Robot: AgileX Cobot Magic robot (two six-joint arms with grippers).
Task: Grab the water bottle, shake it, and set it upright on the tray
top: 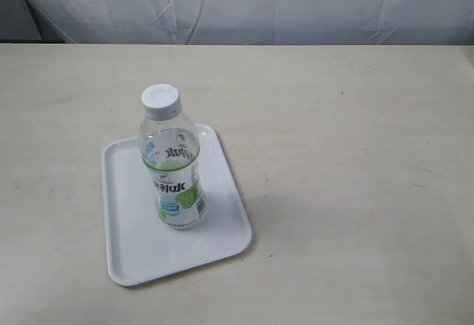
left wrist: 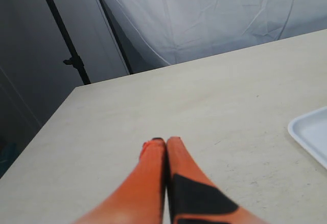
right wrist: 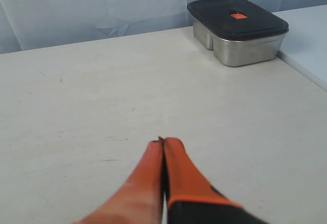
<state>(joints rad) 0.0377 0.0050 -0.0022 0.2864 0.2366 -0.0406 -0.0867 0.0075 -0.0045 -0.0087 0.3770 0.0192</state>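
The water bottle (top: 171,163) stands upright on the white tray (top: 133,251), clear plastic with a white cap and a green-and-white label. Neither arm shows in the exterior view. In the left wrist view my left gripper (left wrist: 165,140) hangs over bare table, orange fingers pressed together with nothing between them; a corner of the tray (left wrist: 312,132) shows off to one side. My right gripper (right wrist: 164,141) is likewise shut and empty over bare table, and the bottle is out of that view.
A steel container with a dark lid (right wrist: 237,29) sits far ahead of the right gripper near the table's edge. White cloth (top: 244,3) hangs behind the table. A dark stand pole (left wrist: 64,35) rises beyond the table corner.
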